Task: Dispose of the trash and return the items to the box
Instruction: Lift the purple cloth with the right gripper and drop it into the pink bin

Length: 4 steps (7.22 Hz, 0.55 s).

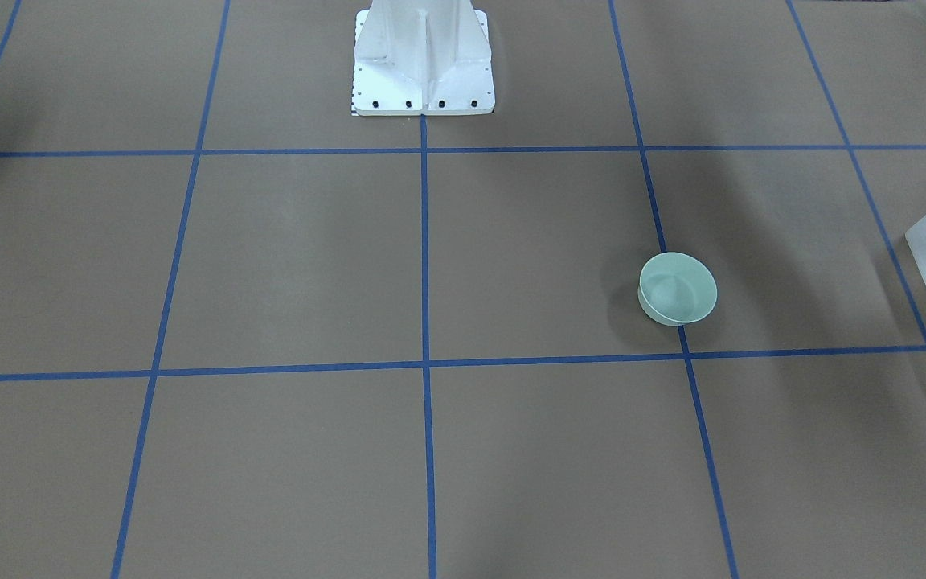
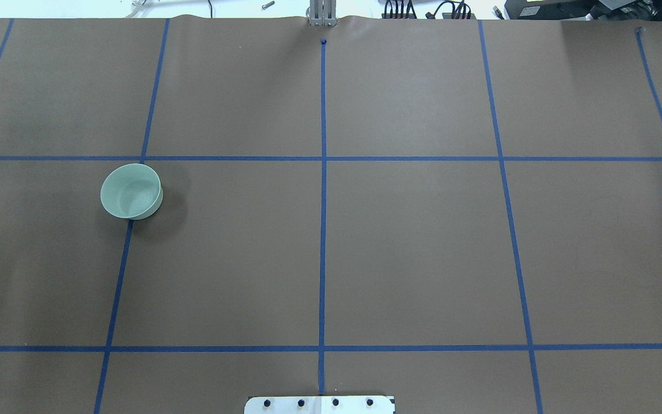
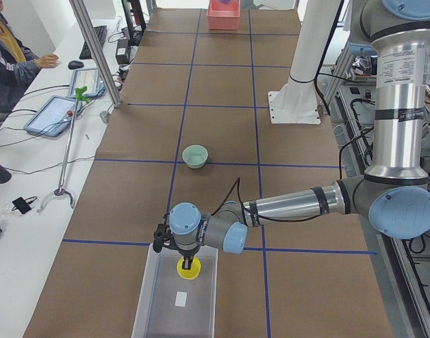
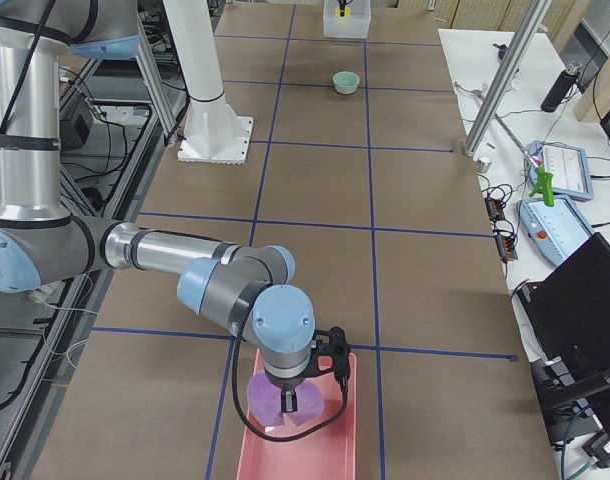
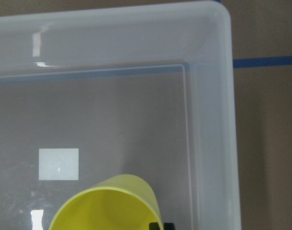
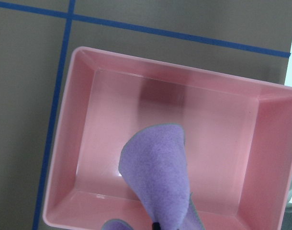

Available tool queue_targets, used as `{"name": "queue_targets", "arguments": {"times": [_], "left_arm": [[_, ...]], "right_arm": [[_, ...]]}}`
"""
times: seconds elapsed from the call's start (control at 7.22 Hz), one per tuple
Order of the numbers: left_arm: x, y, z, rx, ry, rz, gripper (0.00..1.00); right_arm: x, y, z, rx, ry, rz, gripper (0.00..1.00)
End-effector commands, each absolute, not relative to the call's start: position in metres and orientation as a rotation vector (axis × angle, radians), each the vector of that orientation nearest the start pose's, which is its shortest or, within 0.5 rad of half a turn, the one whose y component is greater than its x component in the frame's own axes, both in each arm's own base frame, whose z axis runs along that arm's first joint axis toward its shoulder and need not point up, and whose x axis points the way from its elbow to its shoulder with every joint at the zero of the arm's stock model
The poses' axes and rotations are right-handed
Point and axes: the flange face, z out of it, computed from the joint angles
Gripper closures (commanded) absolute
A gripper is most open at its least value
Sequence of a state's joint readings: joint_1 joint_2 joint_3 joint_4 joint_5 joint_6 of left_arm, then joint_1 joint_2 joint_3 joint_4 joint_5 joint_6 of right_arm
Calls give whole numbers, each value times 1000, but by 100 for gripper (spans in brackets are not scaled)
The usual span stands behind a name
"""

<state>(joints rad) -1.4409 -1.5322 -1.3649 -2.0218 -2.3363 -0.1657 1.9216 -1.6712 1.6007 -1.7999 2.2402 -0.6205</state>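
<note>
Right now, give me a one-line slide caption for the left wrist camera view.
Yellow tumbler cup poised over the floor of the translucent frosted-white bin, near a square white label.

Brown table [image 2: 411, 253] (blue tape [image 2: 322, 230] grid)

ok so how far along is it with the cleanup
Nothing looks fully finished. In hand: the left gripper holds the yellow cup within the translucent box, and the right gripper dangles a purple cloth over the pink bin; neither looks released. Left to do: the mint-green bowl sits on the table, apart from the box, with no gripper near it.
</note>
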Motion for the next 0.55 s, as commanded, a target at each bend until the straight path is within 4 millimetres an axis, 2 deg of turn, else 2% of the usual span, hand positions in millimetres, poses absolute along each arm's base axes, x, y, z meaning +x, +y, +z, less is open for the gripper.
{"name": "queue_targets", "arguments": {"times": [0.0, 0.14, 0.28, 0.42], "left_arm": [[3, -494, 699, 118, 805, 61, 2], [6, -502, 657, 81, 835, 58, 2], [2, -509, 610, 58, 826, 50, 2], [2, -513, 551, 55, 826, 45, 2]], "right_arm": [[210, -362, 752, 64, -719, -170, 100], [209, -358, 761, 47, -729, -163, 100], [206, -351, 770, 28, -739, -154, 86], [202, -341, 783, 28, -739, -153, 48]]}}
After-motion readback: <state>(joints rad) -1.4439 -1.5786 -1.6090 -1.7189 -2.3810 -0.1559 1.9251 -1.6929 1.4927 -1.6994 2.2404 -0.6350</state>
